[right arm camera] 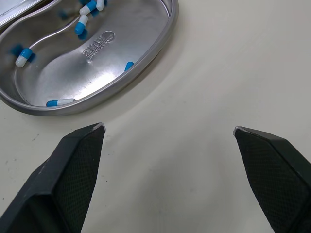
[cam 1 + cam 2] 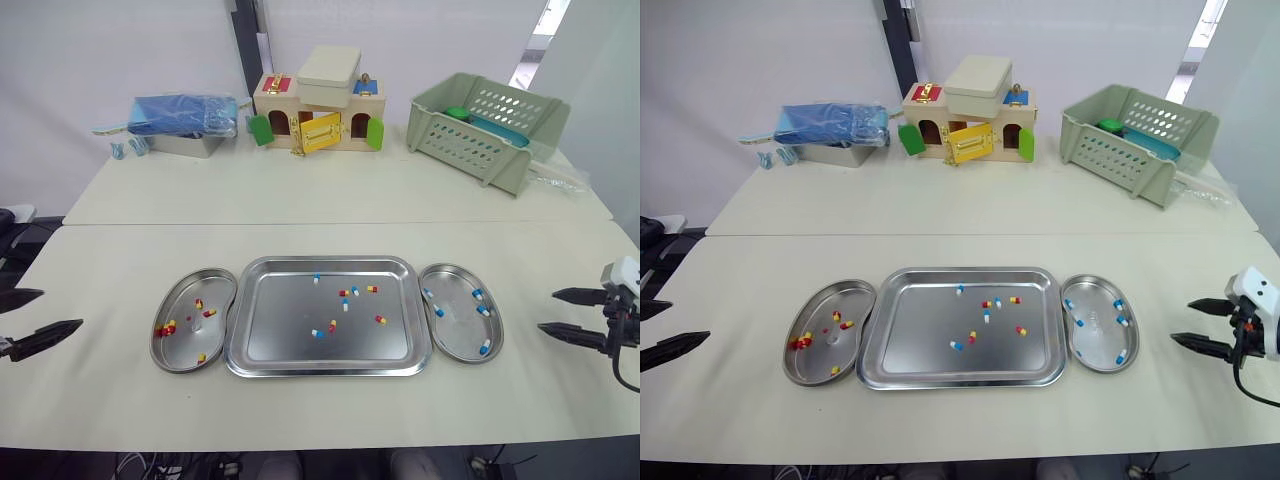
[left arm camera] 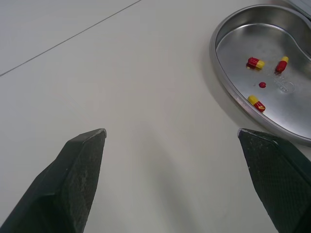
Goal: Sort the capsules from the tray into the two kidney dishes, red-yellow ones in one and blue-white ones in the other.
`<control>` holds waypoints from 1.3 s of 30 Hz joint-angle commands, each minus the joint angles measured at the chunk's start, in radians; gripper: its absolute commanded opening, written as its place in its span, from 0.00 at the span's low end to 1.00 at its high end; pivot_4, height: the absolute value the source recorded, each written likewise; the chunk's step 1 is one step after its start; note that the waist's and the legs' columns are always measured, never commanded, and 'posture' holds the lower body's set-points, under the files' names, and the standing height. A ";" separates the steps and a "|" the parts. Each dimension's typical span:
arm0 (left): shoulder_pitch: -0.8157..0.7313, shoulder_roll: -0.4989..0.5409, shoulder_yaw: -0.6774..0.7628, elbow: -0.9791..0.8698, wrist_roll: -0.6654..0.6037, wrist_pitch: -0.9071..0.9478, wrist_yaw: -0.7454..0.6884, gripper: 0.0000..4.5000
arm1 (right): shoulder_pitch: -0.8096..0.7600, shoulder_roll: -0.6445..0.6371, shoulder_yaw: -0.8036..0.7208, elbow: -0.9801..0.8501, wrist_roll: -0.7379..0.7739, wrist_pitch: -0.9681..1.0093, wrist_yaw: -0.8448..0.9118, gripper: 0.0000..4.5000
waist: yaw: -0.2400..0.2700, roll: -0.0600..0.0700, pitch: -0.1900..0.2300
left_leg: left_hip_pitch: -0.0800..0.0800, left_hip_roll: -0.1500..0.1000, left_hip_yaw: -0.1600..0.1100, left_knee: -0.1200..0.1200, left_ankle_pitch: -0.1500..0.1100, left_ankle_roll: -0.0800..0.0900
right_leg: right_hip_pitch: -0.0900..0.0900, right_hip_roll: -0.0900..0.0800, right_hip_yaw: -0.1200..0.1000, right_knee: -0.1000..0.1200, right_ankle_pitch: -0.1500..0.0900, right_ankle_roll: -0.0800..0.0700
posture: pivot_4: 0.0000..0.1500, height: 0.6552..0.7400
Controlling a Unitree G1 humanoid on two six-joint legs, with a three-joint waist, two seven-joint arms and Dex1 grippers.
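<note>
**Layout.** Steel tray [image 2: 280, 335] at the middle of the near bench [image 2: 110, 400], with a kidney dish close against each short side: left kidney dish [image 2: 216, 285] and right kidney dish [image 2: 456, 335].

**Pincers.** Left pincer [image 2: 61, 308] at the left edge of the bench, fingers spread wide and holding nothing, tips pointing toward the left kidney dish but well apart from its outer rim. Right pincer [image 2: 546, 310] at the right edge, likewise spread and empty, tips pointing toward the right kidney dish, nearer to that rim yet not touching it. Bare bench surface between the fingers in both wrist views, each with its dish ahead and off to one side.

**Counts.**
- In the tray: four red-yellow capsules [image 2: 381, 320] and four blue-white capsules [image 2: 318, 334], scattered singly across its middle and right half.
- In the left kidney dish: red-yellow capsules alone, five countable, two of them bunched at the outer rim and hard to separate, plus one small red speck.
- In the right kidney dish: blue-white capsules alone, at least five, two toward the tray side and three toward the outer rim.

**Background.** Along the far edge of the bench, well apart from the trays: a blue bundle [image 2: 185, 112] on a metal box, a wooden latch house [image 2: 320, 125] topped by a cream tin [image 2: 328, 68], and a green slotted basket [image 2: 485, 125].
</note>
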 commanded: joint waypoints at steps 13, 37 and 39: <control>0.445 -0.448 0.003 -0.624 -0.209 -0.176 -0.262 1.00 | -0.091 -0.037 0.028 -0.161 0.066 0.078 0.078 1.00 | -0.004 0.000 0.000 | 0.001 0.001 0.003 0.001 0.000 0.000 | 0.001 -0.001 0.003 0.000 0.000 0.000 | 1.00 1.00; 0.417 -0.738 -0.237 -0.590 -0.271 -0.597 -0.357 1.00 | -0.533 0.526 0.741 -0.767 0.048 0.661 -0.525 1.00 | 0.021 -0.004 -0.003 | -0.003 0.000 -0.003 0.004 0.000 0.000 | 0.000 0.000 -0.002 0.000 0.001 0.001 | 1.00 1.00; 0.419 -0.737 -0.242 -0.594 -0.272 -0.601 -0.350 1.00 | -0.548 0.576 0.776 -0.742 0.022 0.667 -0.551 1.00 | 0.021 -0.004 -0.003 | -0.002 0.000 -0.004 0.004 0.000 0.000 | 0.000 0.000 -0.002 0.000 0.001 0.001 | 1.00 1.00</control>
